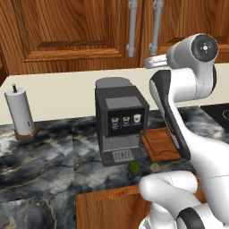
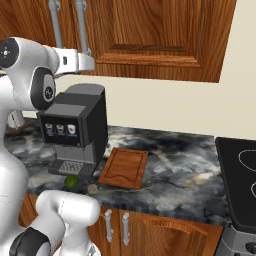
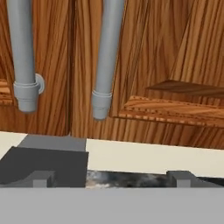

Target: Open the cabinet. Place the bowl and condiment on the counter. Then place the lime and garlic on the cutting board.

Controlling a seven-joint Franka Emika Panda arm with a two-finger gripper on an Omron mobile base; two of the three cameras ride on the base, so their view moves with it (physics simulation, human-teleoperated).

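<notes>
paper towel roll [image 1: 19, 112]: far left on counter [image 2: 180, 165], upright on wooden stand. Not a task item.
coffee machine [image 1: 120, 118]: dark box on the marble, centre of left base view. Stands just under the cabinet doors, so wrist clearance looks tight.
lime [image 1: 133, 167]: small green ball at counter's front edge, just in front of machine's drip tray. Prob. light, firm, will roll; judge best taken across its middle from above.
garlic [image 1: 155, 167]: pale lump just right of lime, near board's front-left corner, not on it. Light, lumpy, papery skin likely crushable; gentle squeeze.
cutting board [image 2: 124, 167]: flat, bare, right of machine. Lime + garlic both off it.
cabinet [image 2: 150, 35]: wall unit above counter, both doors shut as far as seen. Stiff, hinged; will swing on an arc, so pull should follow it.
left handle [image 3: 24, 52]: grey vertical bar, lower end w/ round mount visible in hand view.
right handle [image 3: 106, 57]: grey bar, lower end nearest to hand-view centre. Rigid, smooth metal, may slip; grip around bar above its end cap.
gripper [image 3: 113, 177]: fingers spread wide apart, nothing between them; below handle ends, not touching.
bowl, condiment: cannot tell where; presumably behind the doors.
step (judgement): door opening not yet begun.
</notes>
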